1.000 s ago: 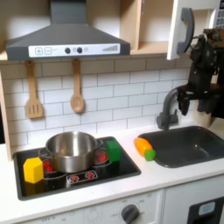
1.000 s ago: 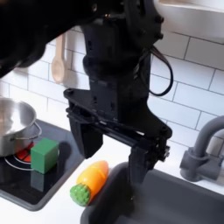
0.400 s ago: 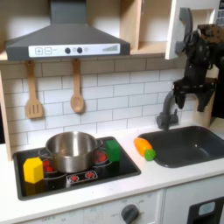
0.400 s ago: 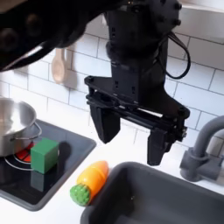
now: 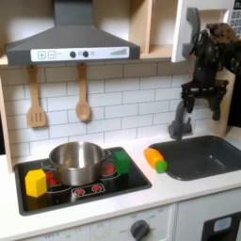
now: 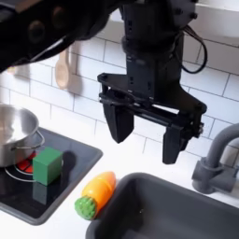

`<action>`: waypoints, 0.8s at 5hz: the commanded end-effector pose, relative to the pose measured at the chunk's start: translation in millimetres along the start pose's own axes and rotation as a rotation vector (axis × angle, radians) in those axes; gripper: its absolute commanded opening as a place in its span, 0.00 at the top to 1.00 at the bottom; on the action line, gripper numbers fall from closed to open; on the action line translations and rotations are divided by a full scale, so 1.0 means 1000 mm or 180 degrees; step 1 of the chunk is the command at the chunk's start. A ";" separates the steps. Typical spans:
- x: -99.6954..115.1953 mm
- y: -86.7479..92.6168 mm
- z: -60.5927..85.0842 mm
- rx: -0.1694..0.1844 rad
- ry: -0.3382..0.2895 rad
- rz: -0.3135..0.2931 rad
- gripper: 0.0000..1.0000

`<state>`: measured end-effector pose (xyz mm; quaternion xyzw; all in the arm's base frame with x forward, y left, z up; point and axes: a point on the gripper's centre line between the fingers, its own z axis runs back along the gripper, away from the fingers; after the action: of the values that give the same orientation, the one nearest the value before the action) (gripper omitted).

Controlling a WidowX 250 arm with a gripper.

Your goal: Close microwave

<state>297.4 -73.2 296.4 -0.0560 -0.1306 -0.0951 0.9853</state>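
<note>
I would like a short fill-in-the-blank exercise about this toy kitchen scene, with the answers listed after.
1. The end effector hangs with its fingers ____ and empty.
2. The steel pot stands on the ____.
3. The carrot lies between the stove and the ____.
4. Two wooden utensils hang under the grey ____.

Answers: open; stove; sink; hood

Nothing I can read here: the range hood (image 5: 71, 55) carries small marks beside its knobs and the stove (image 5: 89, 191) has red dials, all too blurred in the first exterior view to make out.
</note>
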 end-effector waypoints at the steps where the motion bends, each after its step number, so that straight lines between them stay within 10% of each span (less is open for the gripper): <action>1: 0.019 0.013 0.003 -0.0017 -0.0038 0.0141 0.00; 4: 0.042 0.029 0.005 -0.0015 -0.0073 0.0298 0.00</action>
<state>341.7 -53.8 310.2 -0.0662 -0.1392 -0.0506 0.9868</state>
